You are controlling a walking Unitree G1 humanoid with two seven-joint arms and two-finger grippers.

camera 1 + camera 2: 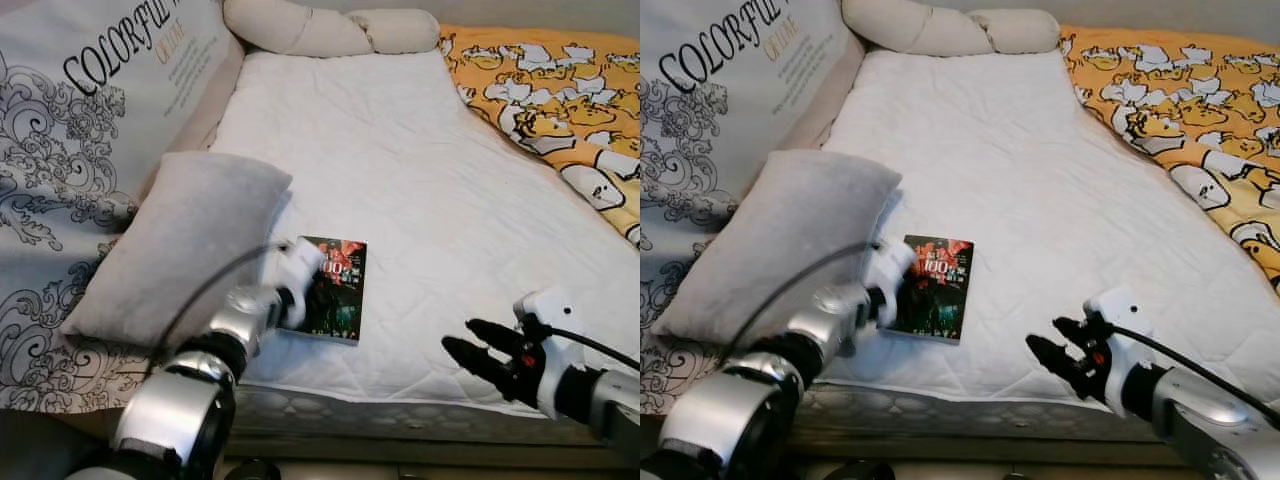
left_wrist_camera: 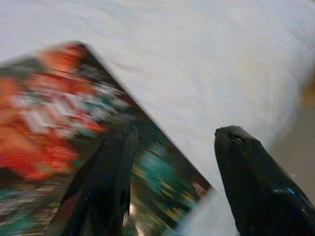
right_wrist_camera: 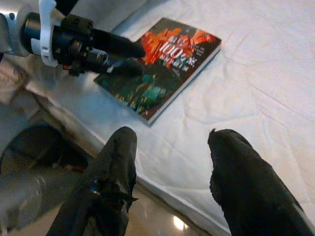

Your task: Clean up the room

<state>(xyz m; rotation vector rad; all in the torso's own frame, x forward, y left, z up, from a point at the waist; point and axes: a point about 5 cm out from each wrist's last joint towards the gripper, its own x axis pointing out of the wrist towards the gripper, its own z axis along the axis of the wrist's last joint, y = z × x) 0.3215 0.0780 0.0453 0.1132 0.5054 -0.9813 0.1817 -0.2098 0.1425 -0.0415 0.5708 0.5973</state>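
So the robot is standing at the foot edge of a bed (image 1: 400, 160) covered in a white quilted pad. A book (image 1: 332, 290) with a dark cover and red and white lettering lies flat on the pad, near the front edge, just beside a grey pillow (image 1: 180, 250) on the robot's left.

The left hand (image 3: 118, 56) is right at the book. In the right wrist view its two black fingers reach over the near left part of the cover, close together with only a narrow gap. In the left wrist view, which is pretty blurry, the fingers look spread, one finger (image 2: 106, 191) over the cover and the other (image 2: 256, 187) over the white pad past the book's edge. Whether they actually touch the book is hard to tell; it isn't pinched or lifted.

The right hand (image 1: 482, 350) hovers over the front edge of the bed, well to the right of the book, fingers spread with nothing between them. Its wrist camera looks across at the book and the left hand.

Other stuff: a big printed cushion (image 1: 70, 110) with swirly grey patterns and "COLORFUL" lettering stands along the left side behind the pillow, a knotted cream bolster (image 1: 320, 28) lies at the head of the bed, and a yellow blanket (image 1: 560, 100) with cartoon figures is bunched on the right.

No boxes or bins here.
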